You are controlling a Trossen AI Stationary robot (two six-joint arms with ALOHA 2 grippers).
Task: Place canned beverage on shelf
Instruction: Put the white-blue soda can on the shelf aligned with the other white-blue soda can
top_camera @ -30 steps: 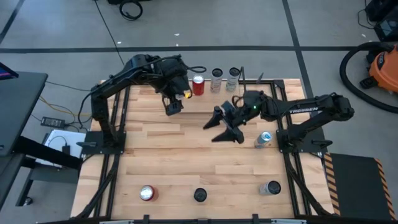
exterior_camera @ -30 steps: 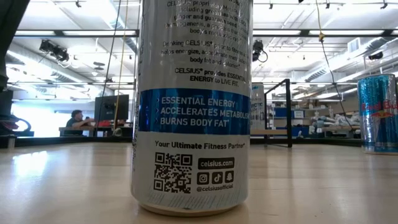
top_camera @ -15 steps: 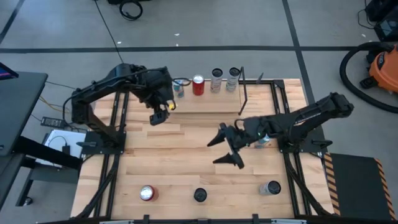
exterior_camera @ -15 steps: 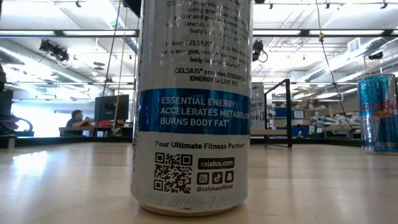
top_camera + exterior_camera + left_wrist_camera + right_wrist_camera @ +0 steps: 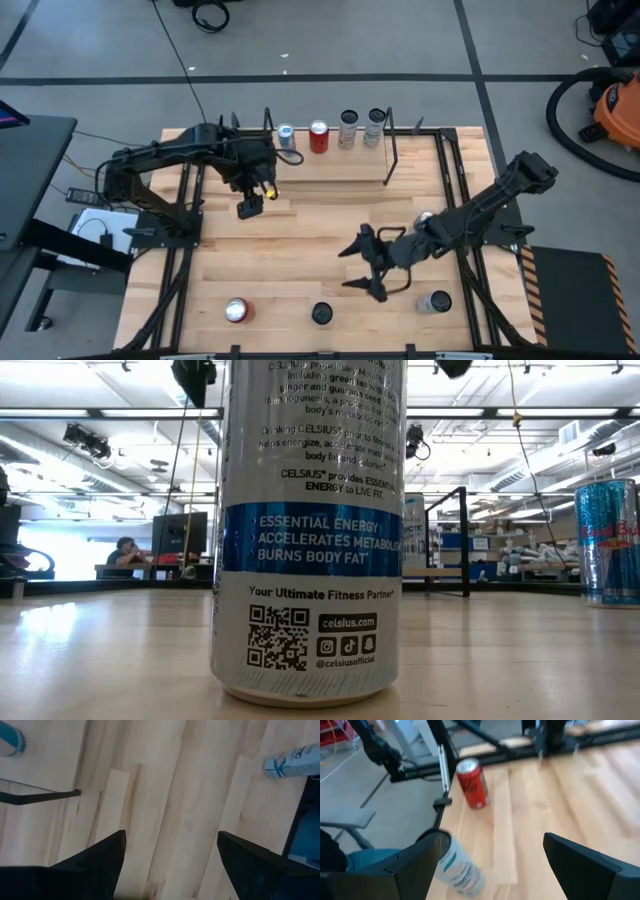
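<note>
Standing on the pale plank shelf (image 5: 330, 165), four cylindrical cans (image 5: 318, 137); both grippers spread, empty.

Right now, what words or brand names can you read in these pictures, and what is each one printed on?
"CELSIUS provides ESSENTIAL ENERGY to LIVE FIT." on the white Celsius can
"ESSENTIAL ENERGY / ACCELERATES METABOLISM / BURNS BODY FAT" on its blue band
"Your Ultimate Fitness Partner", "celsius.com", "@celsiusofficial" beside its QR code
"Red Bull", cut off at the edge, on the blue can
Finer print at the Celsius can's top: only partly legible.

Wooden table (image 5: 300, 250), shelf (image 5: 330, 165) with four cans
</note>
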